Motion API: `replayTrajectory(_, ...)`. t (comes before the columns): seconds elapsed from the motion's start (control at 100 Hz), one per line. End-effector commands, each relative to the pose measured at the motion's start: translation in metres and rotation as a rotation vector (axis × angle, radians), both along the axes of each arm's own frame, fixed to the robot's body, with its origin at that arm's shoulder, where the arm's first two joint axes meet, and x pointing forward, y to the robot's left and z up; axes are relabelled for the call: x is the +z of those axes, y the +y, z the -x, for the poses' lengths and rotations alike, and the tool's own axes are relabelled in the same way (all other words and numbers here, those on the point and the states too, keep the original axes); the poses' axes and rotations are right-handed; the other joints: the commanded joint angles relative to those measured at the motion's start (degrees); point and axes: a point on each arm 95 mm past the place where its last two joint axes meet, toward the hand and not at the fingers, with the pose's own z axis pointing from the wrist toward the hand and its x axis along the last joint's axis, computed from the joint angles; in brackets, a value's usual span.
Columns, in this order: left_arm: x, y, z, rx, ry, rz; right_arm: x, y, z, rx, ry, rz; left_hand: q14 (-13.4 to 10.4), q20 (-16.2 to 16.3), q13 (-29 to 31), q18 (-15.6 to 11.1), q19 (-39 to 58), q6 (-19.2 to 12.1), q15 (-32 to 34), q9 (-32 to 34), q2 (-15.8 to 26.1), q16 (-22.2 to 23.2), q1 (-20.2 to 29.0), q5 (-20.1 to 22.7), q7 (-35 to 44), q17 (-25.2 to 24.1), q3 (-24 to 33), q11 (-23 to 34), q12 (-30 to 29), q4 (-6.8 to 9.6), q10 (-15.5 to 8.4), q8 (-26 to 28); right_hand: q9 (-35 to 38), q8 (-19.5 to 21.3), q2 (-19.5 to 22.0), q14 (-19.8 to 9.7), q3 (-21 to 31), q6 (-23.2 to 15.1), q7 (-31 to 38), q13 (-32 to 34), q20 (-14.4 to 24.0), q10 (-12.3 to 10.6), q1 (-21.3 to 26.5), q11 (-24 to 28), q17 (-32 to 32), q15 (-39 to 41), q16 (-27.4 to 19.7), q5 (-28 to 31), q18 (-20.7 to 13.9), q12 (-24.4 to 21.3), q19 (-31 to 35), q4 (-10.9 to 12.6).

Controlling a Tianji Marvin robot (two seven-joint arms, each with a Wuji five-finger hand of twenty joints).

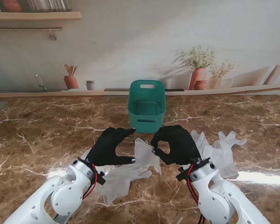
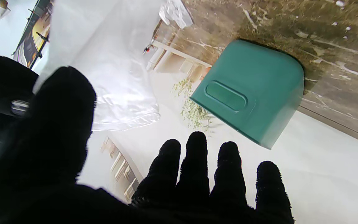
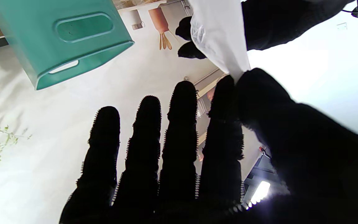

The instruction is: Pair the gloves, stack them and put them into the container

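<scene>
Brown marble-pattern table top (image 1: 46, 135) fills the stand view, with a teal plastic bin with handle slots (image 1: 146, 105) sitting empty at its centre, just beyond both hands. That bin is the container; nothing is in it yet.

Gloves: translucent white disposable gloves lie in two groups. One loose pile (image 1: 221, 151) sits on the table to the right of the right hand, not yet paired. Another glove (image 1: 126, 175) lies flat on the table nearer to me, between the two arms. A third, the lifted glove (image 1: 146, 154), hangs between the hands.

Right hand (image 1: 176, 144), black-gloved: thumb and index finger pinch a corner of the lifted glove; the right wrist view shows the white film caught at that pinch (image 3: 236, 73), other fingers straight and side by side.

Left hand (image 1: 108, 145), black-gloved: fingers curved, thumb apart, at the glove's other edge. Left wrist view shows the film (image 2: 110, 77) beside the thumb, but it is not gripped yet.

Step, my read: pairing, one glove hanging from the right hand's pinch alone, the left hand still open. Next move needs the left hand to close on the lifted glove's free edge without letting the thin film fold or slip.
</scene>
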Motion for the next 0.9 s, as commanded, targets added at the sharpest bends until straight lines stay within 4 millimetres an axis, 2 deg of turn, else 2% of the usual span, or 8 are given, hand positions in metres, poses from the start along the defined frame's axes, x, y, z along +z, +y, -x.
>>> replayTrajectory(0.0, 0.000, -0.002, 0.000, 0.008, 0.012, 0.013, -0.001, 0.001, 0.004, 0.008, 0.006, -0.002, 1.22, 1.12, 0.94, 0.41, 0.78, 0.82, 1.28, 0.72, -1.43, 0.83, -2.28, -2.91, -1.38, -0.90, 1.60, 1.31, 1.04, -1.55, -0.44, -0.79, 0.59, -0.71, 0.18, -0.34, 4.63, -3.09, 2.04, 1.88, 1.20, -0.48, 0.38, -0.60, 0.31, -1.08, -0.10, 1.95, 0.20, 0.81, -0.43, 4.15)
replayTrajectory(0.32, 0.004, -0.008, -0.007, -0.048, 0.062, 0.055, 0.006, 0.002, 0.013, 0.047, -0.037, -0.011, 0.63, 0.16, -2.69, -0.91, -8.22, -2.43, 2.27, 1.70, -3.91, 6.07, -2.61, 0.56, 3.73, -1.37, 6.10, 6.14, 12.85, -2.52, -2.85, 1.92, 1.06, -0.83, -0.04, -0.59, 4.78, -3.54, 2.03, 2.33, 1.19, -0.83, 0.11, -0.97, 0.54, -1.77, -0.26, 2.09, 0.51, 0.93, -0.65, 4.17)
replayTrajectory(0.5, 0.004, -0.012, -0.010, -0.099, 0.091, 0.075, 0.006, 0.001, 0.015, 0.061, -0.045, -0.011, 0.37, -7.72, -5.33, -1.61, -12.22, -14.40, 1.08, -0.32, -2.90, 6.68, -0.29, 9.79, 17.10, -0.18, 7.89, 4.71, 14.88, -2.35, -2.88, 12.16, 1.25, -0.83, 0.00, -0.58, 4.80, -3.71, 1.93, 2.51, 1.19, -0.87, -0.02, -1.21, 0.62, -2.16, -0.36, 1.99, 0.59, 0.95, -0.80, 4.14)
replayTrajectory(0.58, 0.003, -0.014, -0.009, -0.109, 0.102, 0.109, 0.006, 0.001, 0.015, 0.058, -0.044, -0.009, -0.35, -9.39, -6.65, -2.15, -12.52, -16.45, 0.52, -1.02, -2.26, 6.43, 0.66, 15.71, 26.24, -0.02, 9.49, 3.42, 13.66, -2.77, -2.94, 18.43, 1.29, -0.80, 0.07, -0.56, 4.74, -3.73, 1.90, 2.59, 1.21, -0.84, -0.08, -1.32, 0.65, -2.34, -0.41, 1.98, 0.61, 0.93, -0.83, 4.12)
replayTrajectory(0.61, 0.002, -0.014, -0.009, -0.117, 0.106, 0.111, 0.005, 0.000, 0.015, 0.055, -0.041, -0.009, -0.74, -10.44, -8.17, -2.50, -13.18, -17.24, -0.04, -2.17, -1.70, 6.13, 1.75, 17.94, 28.82, 0.03, 9.82, 2.63, 12.76, -2.74, -2.92, 19.96, 1.31, -0.79, 0.05, -0.54, 4.76, -3.70, 1.90, 2.60, 1.21, -0.85, -0.05, -1.34, 0.62, -2.40, -0.42, 1.98, 0.63, 0.93, -0.86, 4.13)
replayTrajectory(0.64, 0.002, -0.014, -0.009, -0.127, 0.107, 0.112, 0.004, 0.000, 0.014, 0.051, -0.039, -0.008, -0.89, -12.51, -8.36, -2.75, -13.84, -18.94, 0.09, -2.12, -1.80, 6.12, 6.01, 19.35, 32.11, 0.40, 4.72, 2.75, 11.84, -5.05, -2.88, 21.01, 1.34, -0.79, 0.00, -0.52, 4.76, -3.69, 1.90, 2.60, 1.21, -0.84, -0.04, -1.35, 0.59, -2.44, -0.43, 1.98, 0.64, 0.94, -0.89, 4.13)
replayTrajectory(0.69, 0.002, -0.013, -0.009, -0.134, 0.104, 0.120, 0.003, -0.001, 0.013, 0.044, -0.033, -0.007, -1.16, -14.34, -8.12, -3.16, -13.73, -21.81, 0.37, -1.23, -1.18, 6.24, 13.69, 21.92, 39.59, 0.49, -4.51, 3.16, 11.19, -4.16, -3.30, 19.00, 1.33, -0.78, 0.07, -0.53, 4.78, -3.64, 1.90, 2.64, 1.21, -0.80, -0.02, -1.39, 0.57, -2.47, -0.43, 1.98, 0.58, 0.95, -0.92, 4.14)
replayTrajectory(0.89, 0.005, -0.011, -0.003, -0.142, 0.083, 0.161, -0.003, -0.008, 0.015, 0.010, -0.012, -0.004, -0.71, -10.81, -3.19, -3.13, -11.20, -22.26, 2.97, 5.17, 5.47, 7.47, 19.07, 26.82, 44.53, -0.07, -3.27, 5.06, 10.90, -4.32, -3.64, 15.57, 1.97, -0.85, -0.16, -0.12, 4.92, -2.97, 2.08, 3.34, 1.42, -0.55, 0.18, -1.19, 0.86, -2.22, -0.23, 2.09, 0.73, 1.17, -0.72, 4.24)
